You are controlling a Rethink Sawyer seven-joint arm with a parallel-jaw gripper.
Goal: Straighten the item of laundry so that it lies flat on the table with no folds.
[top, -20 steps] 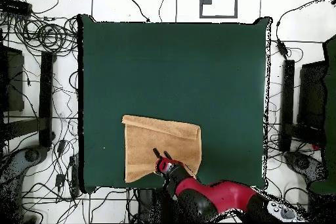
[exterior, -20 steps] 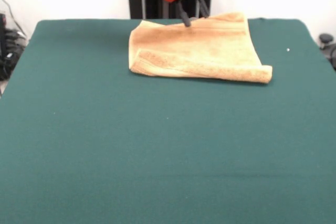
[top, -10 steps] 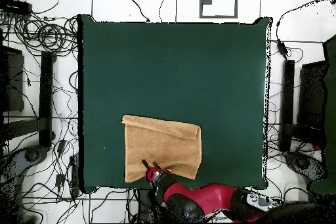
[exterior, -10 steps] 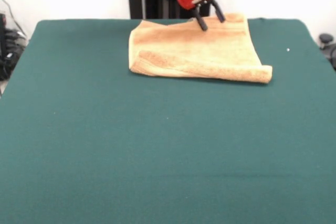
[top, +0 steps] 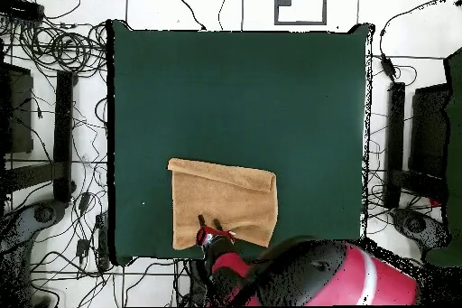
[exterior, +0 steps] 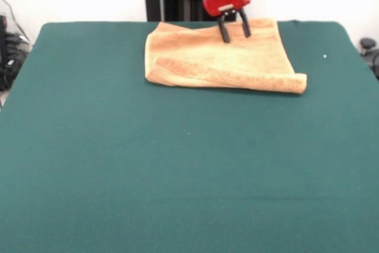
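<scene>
Crosswise, folded towel point(exterior: 222, 57); parted tool point(exterior: 235, 32) above.

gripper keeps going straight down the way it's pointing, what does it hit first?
Most likely the towel. The gripper points down with its fingers apart over the towel's part nearest the robot, nothing between them and the cloth. The remaining gap is hard to judge.
</scene>
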